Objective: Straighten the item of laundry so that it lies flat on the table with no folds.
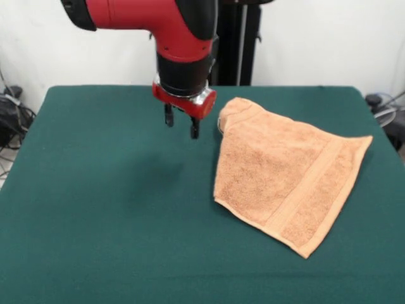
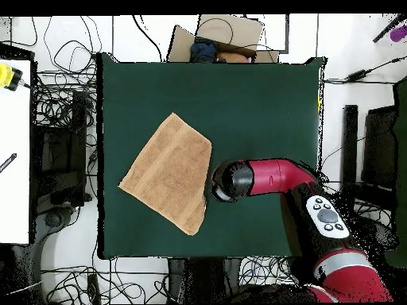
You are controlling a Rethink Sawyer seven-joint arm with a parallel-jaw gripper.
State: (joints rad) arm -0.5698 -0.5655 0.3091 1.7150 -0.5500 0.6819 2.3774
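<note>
A white wall (image 1: 329, 44) behind; tangled black cables (image 2: 63, 103) cover the pale floor (image 2: 350, 48).

even, soft light from above; a faint blurred shadow lies on the green surface (image 1: 95, 209) under the arm (image 1: 171, 28). slight glare on the arm's red shell. front view mildly soft throughout.

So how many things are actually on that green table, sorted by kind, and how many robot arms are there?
Towels: 1, the orange-tan towel lying on the green table
Robot arms: 1, red and black, its gripper hanging beside the towel, not touching it
Total: 2
</note>
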